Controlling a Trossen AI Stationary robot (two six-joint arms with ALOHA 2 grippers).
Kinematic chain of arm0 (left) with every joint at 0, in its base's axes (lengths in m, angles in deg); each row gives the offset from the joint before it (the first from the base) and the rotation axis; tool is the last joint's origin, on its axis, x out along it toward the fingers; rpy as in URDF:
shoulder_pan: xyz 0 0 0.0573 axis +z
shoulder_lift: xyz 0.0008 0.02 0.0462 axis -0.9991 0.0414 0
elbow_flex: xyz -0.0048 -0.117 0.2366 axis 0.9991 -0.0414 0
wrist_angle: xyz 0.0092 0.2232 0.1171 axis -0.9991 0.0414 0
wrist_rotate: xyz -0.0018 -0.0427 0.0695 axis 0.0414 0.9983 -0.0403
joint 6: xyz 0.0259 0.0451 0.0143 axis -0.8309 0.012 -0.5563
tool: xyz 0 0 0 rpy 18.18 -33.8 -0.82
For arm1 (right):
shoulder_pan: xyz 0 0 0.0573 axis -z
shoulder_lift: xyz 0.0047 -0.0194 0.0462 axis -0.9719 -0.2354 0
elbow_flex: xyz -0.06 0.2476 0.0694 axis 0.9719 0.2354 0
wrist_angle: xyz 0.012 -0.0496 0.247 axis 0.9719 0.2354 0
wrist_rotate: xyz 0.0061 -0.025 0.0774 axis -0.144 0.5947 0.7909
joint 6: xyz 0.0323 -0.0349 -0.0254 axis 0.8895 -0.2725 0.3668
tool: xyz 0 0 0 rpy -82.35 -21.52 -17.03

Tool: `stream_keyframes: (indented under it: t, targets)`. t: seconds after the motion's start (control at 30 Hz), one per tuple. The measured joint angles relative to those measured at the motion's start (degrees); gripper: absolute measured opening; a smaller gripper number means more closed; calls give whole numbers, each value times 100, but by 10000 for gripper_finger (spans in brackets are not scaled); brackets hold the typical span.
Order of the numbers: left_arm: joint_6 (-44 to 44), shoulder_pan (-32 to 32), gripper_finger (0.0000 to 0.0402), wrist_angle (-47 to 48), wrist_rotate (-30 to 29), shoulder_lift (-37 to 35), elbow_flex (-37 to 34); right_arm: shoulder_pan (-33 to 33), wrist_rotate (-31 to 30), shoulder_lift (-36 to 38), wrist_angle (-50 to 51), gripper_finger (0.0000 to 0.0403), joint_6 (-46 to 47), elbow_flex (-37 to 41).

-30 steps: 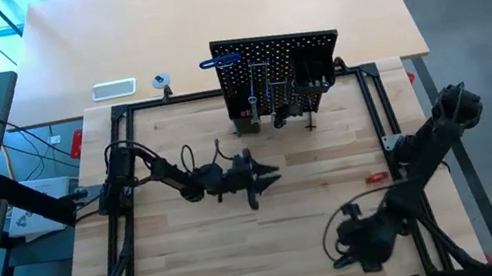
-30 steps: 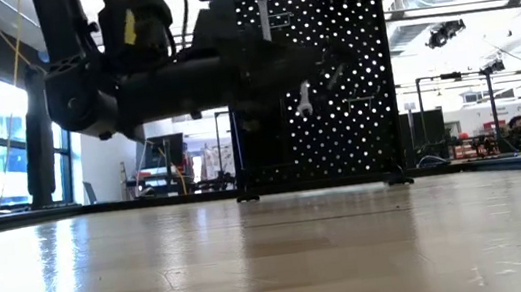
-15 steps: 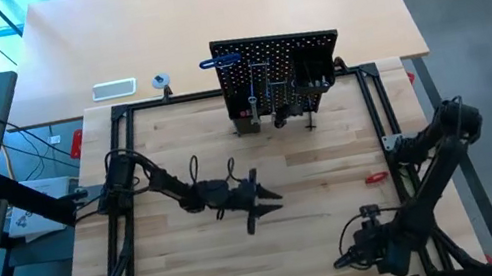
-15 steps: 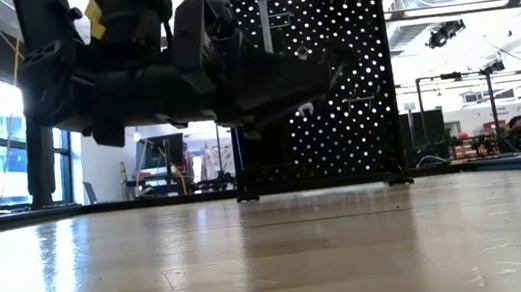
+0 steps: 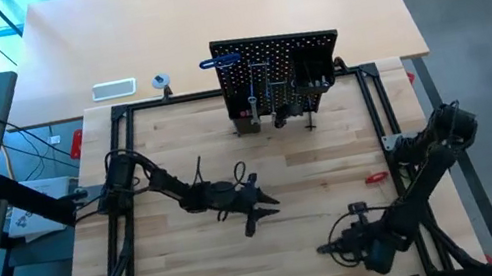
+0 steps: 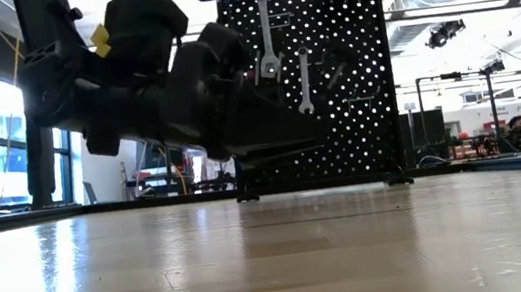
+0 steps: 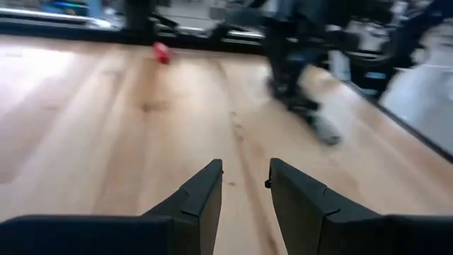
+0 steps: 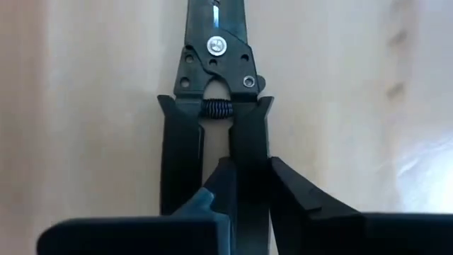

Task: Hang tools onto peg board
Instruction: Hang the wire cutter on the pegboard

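The black-handled pliers (image 8: 212, 134) lie flat near the bench's front edge, a little right of the middle, and the right gripper (image 8: 244, 185) has its fingers closed on one handle — the pick-up step, I judge. Next comes a move left toward mid-bench. The left gripper (image 7: 244, 185), fingers partly open and empty, hovers mid-bench in that path, and a red tool (image 5: 376, 177) lies near the right edge.

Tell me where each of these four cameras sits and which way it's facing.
High: overhead, straight down on the table; both arms, peg board.
Low: tabletop height, level toward the peg board; an arm shows.
Left wrist: past the open left gripper over bare wood.
Right wrist: down on the pliers, right gripper around one handle.
High and low share the peg board.
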Motion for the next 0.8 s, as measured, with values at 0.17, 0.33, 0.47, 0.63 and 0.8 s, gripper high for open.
stream_keyframes:
  t: [0.17,0.33,0.47,0.63,0.8]
  targets:
    - [408,213,113,57,1258,0,0,418,-705,-17,238,37,-595,-58]
    - [999,504,113,213,2201,0,0,914,-1195,-48,505,3,-1442,-270]
    - [1140,592,113,282,2367,0,0,1297,-1300,-39,539,2,-2138,-413]
    - [1067,606,113,300,2367,0,0,1539,-1432,-37,758,1,-2500,-678]
    - [847,604,113,503,2367,0,0,1515,-1498,-19,1353,1,-2483,-1130]
